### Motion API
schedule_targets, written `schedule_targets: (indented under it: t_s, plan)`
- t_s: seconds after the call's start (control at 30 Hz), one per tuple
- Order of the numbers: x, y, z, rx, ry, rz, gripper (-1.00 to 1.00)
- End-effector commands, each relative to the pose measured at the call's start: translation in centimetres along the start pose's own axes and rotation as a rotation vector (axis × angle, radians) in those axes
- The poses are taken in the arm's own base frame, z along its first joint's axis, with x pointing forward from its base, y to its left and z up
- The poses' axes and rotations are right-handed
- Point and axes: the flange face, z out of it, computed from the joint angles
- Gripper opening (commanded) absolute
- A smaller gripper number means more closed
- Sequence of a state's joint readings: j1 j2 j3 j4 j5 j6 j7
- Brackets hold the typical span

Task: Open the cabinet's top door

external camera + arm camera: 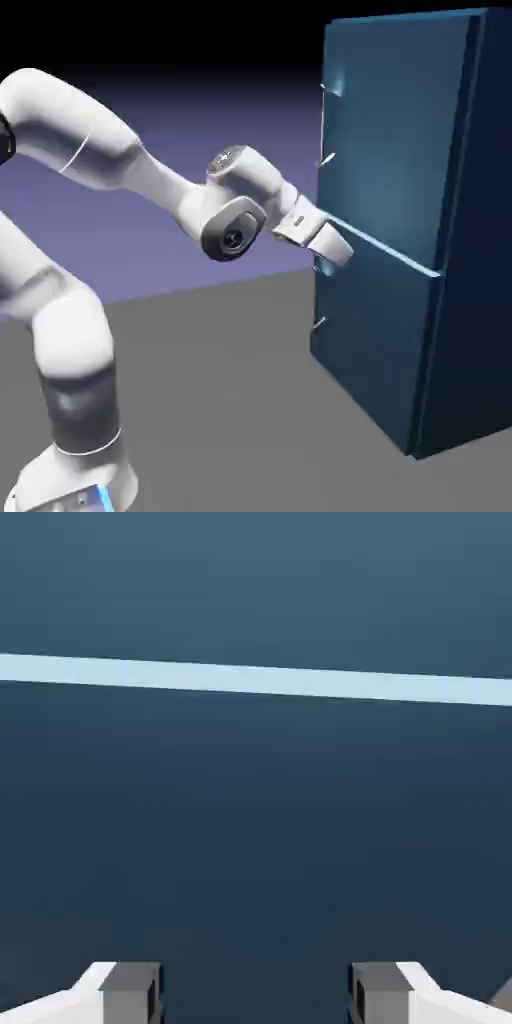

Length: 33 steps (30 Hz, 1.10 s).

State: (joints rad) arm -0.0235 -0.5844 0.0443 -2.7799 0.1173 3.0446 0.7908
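The tall dark teal-blue cabinet (472,250) stands at the right of the exterior view. Its top door (395,140) is the larger upper panel and lies flush with the front. A thin silvery vertical handle (325,125) sits at that door's left edge. My gripper (326,260) is right at the cabinet's front, well below the handle, level with the pale seam (385,248) between the two doors. In the hand view blue panel fills the picture, crossed by the seam (256,679). My gripper (255,994) is open with nothing between its two grey fingertips (130,992).
The shorter lower door (370,345) has its own small handle (318,323) at its left edge, just below my hand. The white arm reaches in from the lower left over the grey floor (230,400).
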Motion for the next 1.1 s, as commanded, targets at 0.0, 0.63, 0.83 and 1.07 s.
schedule_targets:
  t_s: [0.0,0.63,0.83,1.07]
  plan:
    - [0.5,-0.4,-0.4,0.014,0.013,0.054,0.00]
    - [5.8,-6.5,-9.0,0.375,0.113,1.039,0.00]
    - [5.7,-8.1,-11.1,0.502,0.075,1.329,0.00]
    - [4.4,-10.1,-12.6,0.640,-0.015,1.656,0.00]
